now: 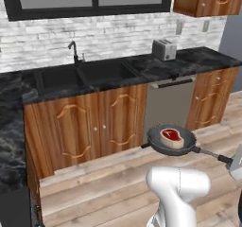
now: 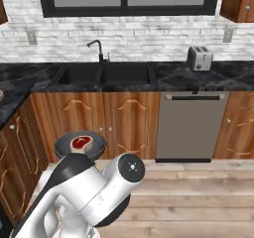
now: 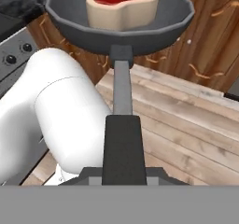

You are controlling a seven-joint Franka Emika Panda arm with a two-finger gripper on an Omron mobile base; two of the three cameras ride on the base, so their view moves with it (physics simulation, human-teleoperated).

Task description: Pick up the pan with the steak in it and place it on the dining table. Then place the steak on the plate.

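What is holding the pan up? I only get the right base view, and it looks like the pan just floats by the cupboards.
Observer: The claw is. In the hand view it is shut on the end of the pan's long black handle.
Operator: Which way does the handle poke out?
Observer: In the left base view it runs from the pan to the right and back toward the robot, above the wooden floor.
Operator: Is the steak thick?
Observer: Yes. The hand view shows the steak's tall tan side under its red top.
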